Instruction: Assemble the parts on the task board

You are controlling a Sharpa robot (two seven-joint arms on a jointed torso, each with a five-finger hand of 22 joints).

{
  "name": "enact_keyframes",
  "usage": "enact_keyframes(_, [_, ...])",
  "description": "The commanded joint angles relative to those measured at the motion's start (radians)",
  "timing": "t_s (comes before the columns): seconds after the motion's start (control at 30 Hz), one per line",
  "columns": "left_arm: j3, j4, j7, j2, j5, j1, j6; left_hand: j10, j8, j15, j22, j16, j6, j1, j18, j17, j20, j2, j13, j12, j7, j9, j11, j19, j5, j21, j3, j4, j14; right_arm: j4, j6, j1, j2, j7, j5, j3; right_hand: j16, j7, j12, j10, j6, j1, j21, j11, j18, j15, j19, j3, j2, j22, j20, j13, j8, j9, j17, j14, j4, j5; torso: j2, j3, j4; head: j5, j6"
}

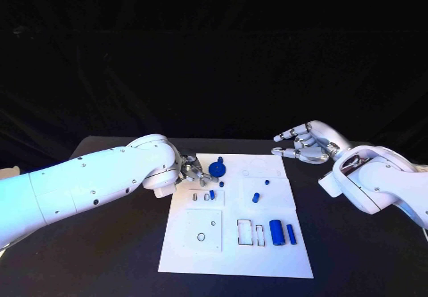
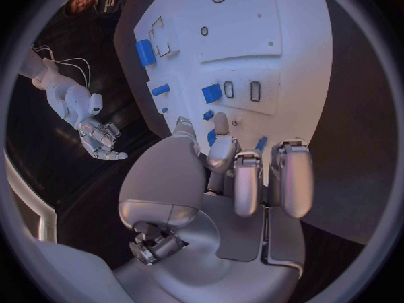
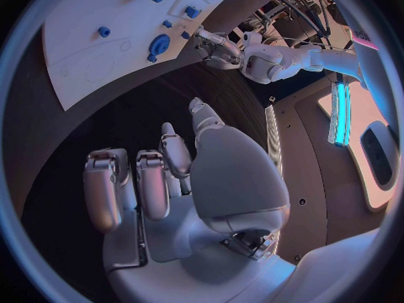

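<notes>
From my remote station I see the left hand point(image 1: 195, 172) at the upper left edge of the task board point(image 1: 234, 247), fingertips empty over the board, near a round blue part point(image 1: 218, 169) lying on it. The right hand point(image 1: 306, 143) hovers empty, fingers apart, off the board's upper right corner. Two blue cylinders point(image 1: 282, 232) lie side by side near the board's lower right; smaller blue parts point(image 1: 256, 197) sit mid-board.

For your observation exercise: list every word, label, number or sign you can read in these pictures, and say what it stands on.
None can be read. The task board carries only outlined slots and blue parts, no lettering. Neither the left hand nor the right hand bears legible markings.
</notes>
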Motion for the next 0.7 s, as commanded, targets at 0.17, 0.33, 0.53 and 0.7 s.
enact_keyframes(0.17, [0.000,-0.024,-0.021,0.028,-0.074,0.002,0.103,0.002,0.011,-0.008,0.097,0.003,-0.010,-0.007,-0.021,0.263,-0.009,0.003,0.004,0.005,0.001,0.006,-0.007,0.054,-0.005,0.007,-0.011,0.001,0.107,-0.005,0.013,-0.001,0.002,-0.013,-0.018,0.000,-0.007,0.003,-0.004,-0.006,0.007,0.007,-0.008,0.001,0.002,0.001,0.049,-0.004,0.000,0.165,0.000,0.002,0.002,0.000,0.190,0.088,0.000,0.003,0.001,0.0003,-0.0002,0.000,-0.005])
enact_keyframes(0.33, [0.000,-0.044,-0.023,0.047,-0.078,0.002,0.119,0.003,0.015,-0.008,0.098,0.003,-0.011,-0.004,-0.021,0.263,-0.009,0.007,0.005,0.006,0.000,0.011,-0.008,0.054,-0.005,0.008,-0.012,0.000,0.107,-0.008,0.013,-0.001,0.005,-0.013,-0.018,0.000,-0.007,0.003,-0.004,-0.006,0.007,0.007,-0.008,0.001,0.002,0.001,0.049,-0.004,0.000,0.165,0.000,0.002,0.002,0.000,0.190,0.088,0.000,0.003,0.001,-0.0009,-0.0018,0.002,-0.008])
enact_keyframes(0.53, [-0.002,-0.065,-0.023,0.063,-0.079,0.001,0.118,0.009,0.022,-0.009,0.101,0.003,-0.012,0.001,-0.021,0.263,-0.010,0.013,0.017,0.016,-0.001,0.019,-0.009,0.054,-0.005,0.009,-0.014,0.000,0.107,-0.011,0.014,-0.001,0.007,-0.012,-0.018,0.000,-0.007,0.002,-0.005,-0.007,0.008,0.007,-0.009,0.001,0.002,0.001,0.048,-0.005,0.000,0.163,0.000,0.001,0.002,0.000,0.189,0.088,0.001,0.004,0.000,0.0004,0.0000,0.001,-0.013])
enact_keyframes(0.7, [-0.005,-0.079,-0.023,0.076,-0.079,0.001,0.119,0.012,0.030,-0.010,0.105,0.003,-0.013,0.008,-0.022,0.263,-0.010,0.021,0.023,0.020,-0.003,0.029,-0.010,0.055,-0.003,0.011,-0.016,-0.001,0.107,-0.013,0.013,-0.002,0.010,-0.011,-0.018,-0.001,-0.008,0.002,-0.005,-0.007,0.009,0.008,-0.010,0.000,0.003,0.001,0.047,-0.005,0.002,0.163,0.000,0.000,0.003,0.000,0.188,0.088,0.000,0.008,0.000,0.0003,0.0009,0.001,-0.015])
